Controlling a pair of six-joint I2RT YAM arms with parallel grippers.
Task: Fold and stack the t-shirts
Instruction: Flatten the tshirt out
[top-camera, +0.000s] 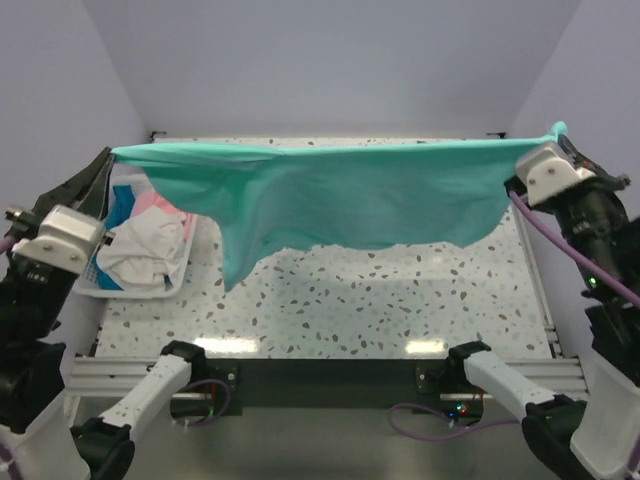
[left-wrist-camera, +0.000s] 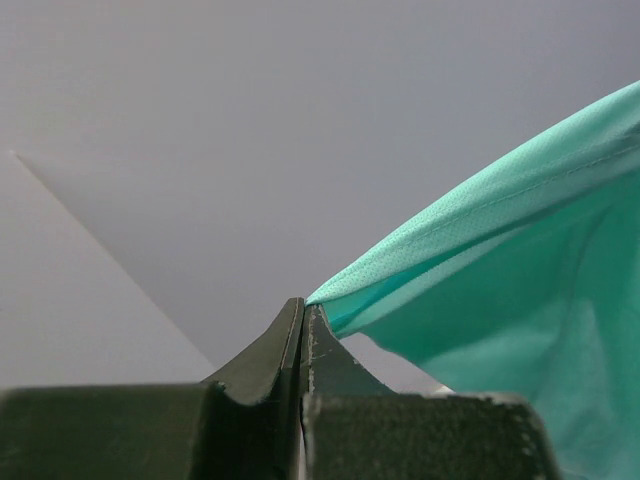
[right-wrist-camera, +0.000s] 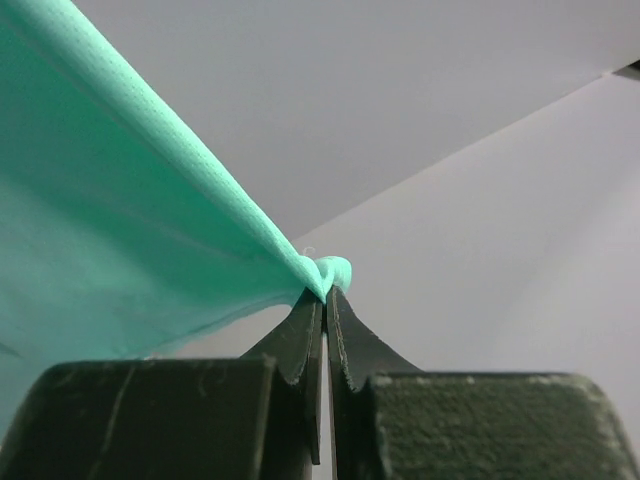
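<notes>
A teal-green t-shirt (top-camera: 340, 195) hangs stretched in the air between my two grippers, above the far half of the table. My left gripper (top-camera: 112, 155) is shut on its left corner; in the left wrist view (left-wrist-camera: 305, 305) the cloth (left-wrist-camera: 500, 290) runs off to the right. My right gripper (top-camera: 558, 132) is shut on its right corner; in the right wrist view (right-wrist-camera: 325, 290) the cloth (right-wrist-camera: 110, 230) runs off to the left. White (top-camera: 140, 250), pink (top-camera: 150, 203) and bright blue (top-camera: 120, 205) t-shirts lie in the basket. The black t-shirt is out of view.
A white slatted plastic basket (top-camera: 178, 272) stands at the table's left edge, under my left arm. The speckled table top (top-camera: 370, 300) lies below the hanging shirt. Grey walls close in the back and sides.
</notes>
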